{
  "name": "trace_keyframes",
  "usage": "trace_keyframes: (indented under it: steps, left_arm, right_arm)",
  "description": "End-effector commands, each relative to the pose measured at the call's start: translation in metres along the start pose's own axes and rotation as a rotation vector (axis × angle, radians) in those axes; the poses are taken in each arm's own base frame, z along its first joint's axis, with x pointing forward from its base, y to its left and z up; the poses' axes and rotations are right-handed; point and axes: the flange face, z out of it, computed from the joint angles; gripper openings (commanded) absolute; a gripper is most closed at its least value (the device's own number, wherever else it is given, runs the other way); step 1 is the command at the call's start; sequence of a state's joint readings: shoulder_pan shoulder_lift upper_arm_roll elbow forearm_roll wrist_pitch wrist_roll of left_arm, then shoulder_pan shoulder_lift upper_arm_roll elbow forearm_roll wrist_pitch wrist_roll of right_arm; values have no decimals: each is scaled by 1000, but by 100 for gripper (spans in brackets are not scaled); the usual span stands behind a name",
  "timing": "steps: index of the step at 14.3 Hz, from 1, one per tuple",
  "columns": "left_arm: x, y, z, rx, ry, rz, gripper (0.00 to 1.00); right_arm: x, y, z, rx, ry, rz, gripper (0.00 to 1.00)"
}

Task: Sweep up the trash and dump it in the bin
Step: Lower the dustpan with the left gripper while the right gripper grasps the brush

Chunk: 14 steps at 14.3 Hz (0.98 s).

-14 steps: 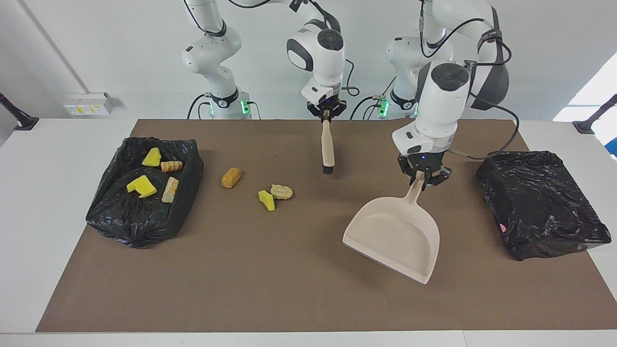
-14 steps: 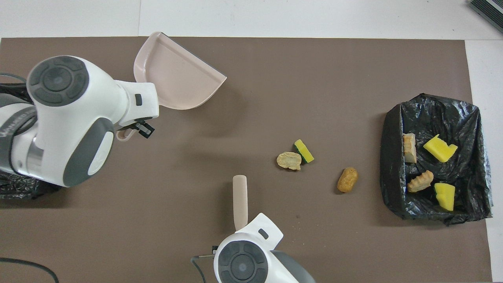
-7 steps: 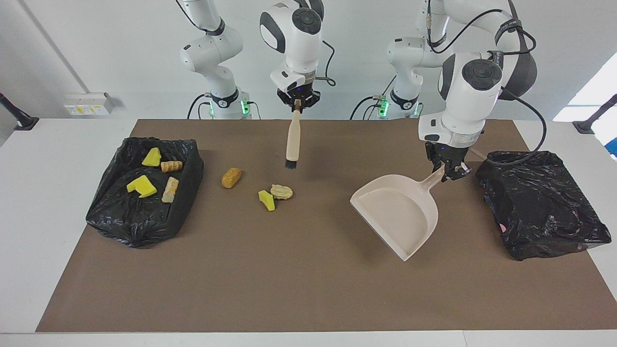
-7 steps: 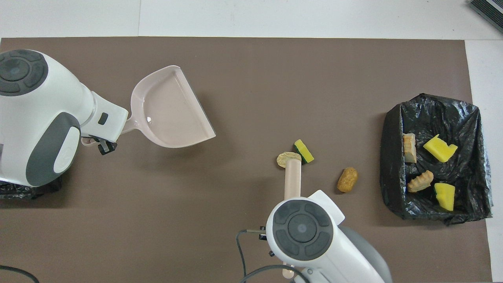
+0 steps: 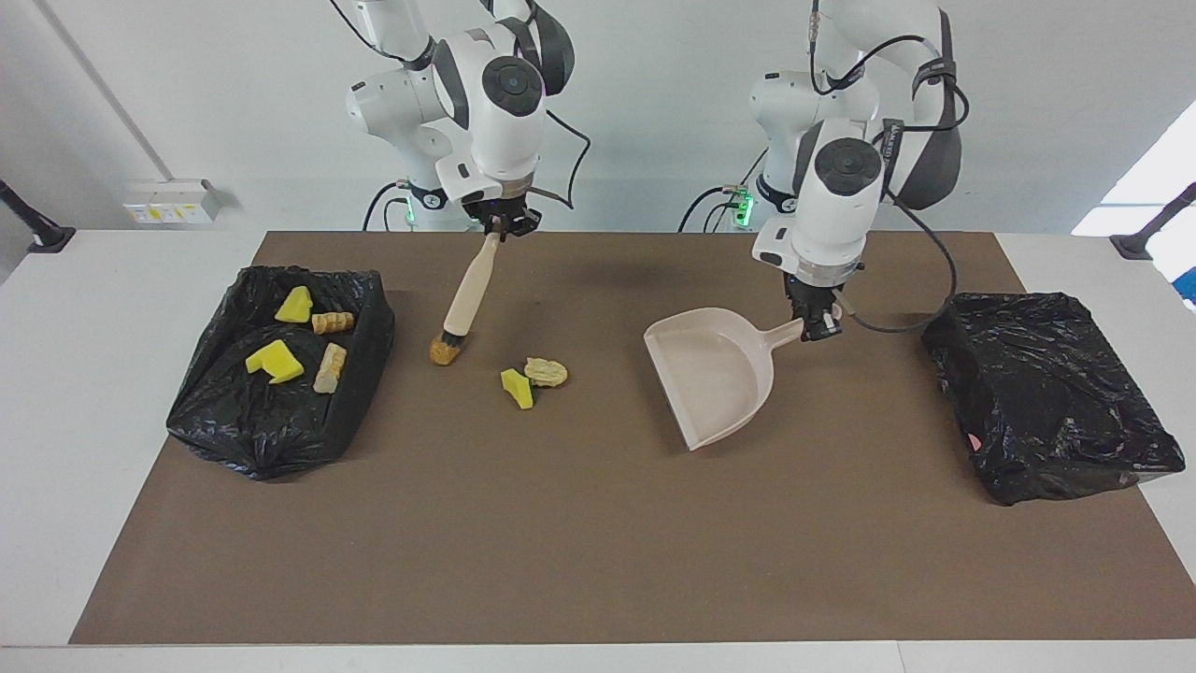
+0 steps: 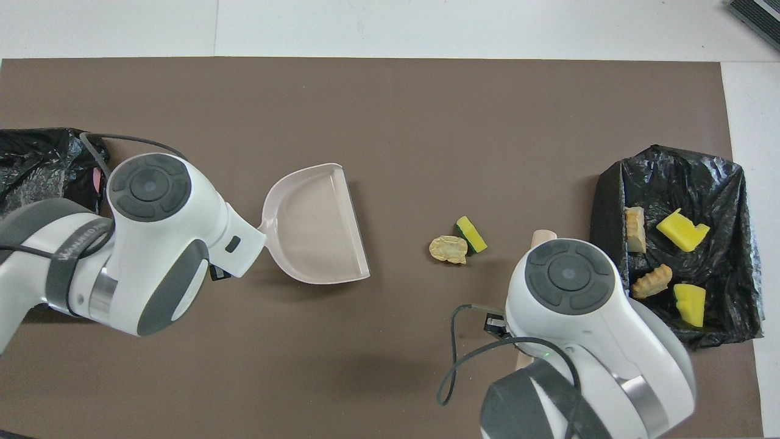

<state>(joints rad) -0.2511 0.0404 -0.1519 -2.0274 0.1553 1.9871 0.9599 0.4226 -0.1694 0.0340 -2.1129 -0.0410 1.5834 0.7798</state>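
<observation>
My right gripper (image 5: 505, 227) is shut on the top of a beige brush (image 5: 470, 290). The brush slants down, and its dark bristles hover above an orange-brown lump of trash (image 5: 440, 354). A yellow sponge chunk (image 5: 517, 388) (image 6: 472, 235) and a tan lump (image 5: 547, 372) (image 6: 448, 250) lie together on the mat mid-table. My left gripper (image 5: 816, 327) is shut on the handle of a beige dustpan (image 5: 712, 374) (image 6: 317, 231). The pan hangs low over the mat, its mouth turned toward those scraps. The black-lined bin (image 5: 271, 430) (image 6: 670, 164) at the right arm's end holds several scraps.
A second black bag (image 5: 1046, 393) (image 6: 36, 171) sits bunched at the left arm's end of the table. The brown mat (image 5: 579, 542) covers the work area, with white table around it. In the overhead view the arms hide both grippers and the orange-brown lump.
The right arm swung the brush toward the bin and raised it over the orange-brown lump. The left arm carried the dustpan toward mid-table and turned its mouth toward the scraps.
</observation>
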Motion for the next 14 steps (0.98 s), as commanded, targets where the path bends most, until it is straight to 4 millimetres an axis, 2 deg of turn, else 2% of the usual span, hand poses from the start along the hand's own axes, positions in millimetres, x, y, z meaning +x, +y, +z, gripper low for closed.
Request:
trace_keyframes:
  steps: [1, 4, 8, 9, 11, 14]
  left_arm:
    - [6, 17, 10, 35, 4, 35, 0]
    - [13, 27, 30, 41, 14, 53, 0]
    - [29, 46, 35, 41, 13, 62, 0]
    - [32, 48, 34, 42, 11, 67, 0]
    - [37, 52, 33, 45, 12, 75, 0]
    - [37, 52, 34, 45, 12, 58, 0]
  right_arm:
    - [16, 42, 18, 22, 11, -11, 0]
    - [24, 73, 47, 68, 35, -61, 0]
    - [34, 102, 80, 119, 30, -110, 0]
    - [32, 103, 95, 126, 32, -118, 0]
    - [31, 102, 111, 135, 40, -134, 0]
    - [35, 99, 118, 145, 42, -138, 0]
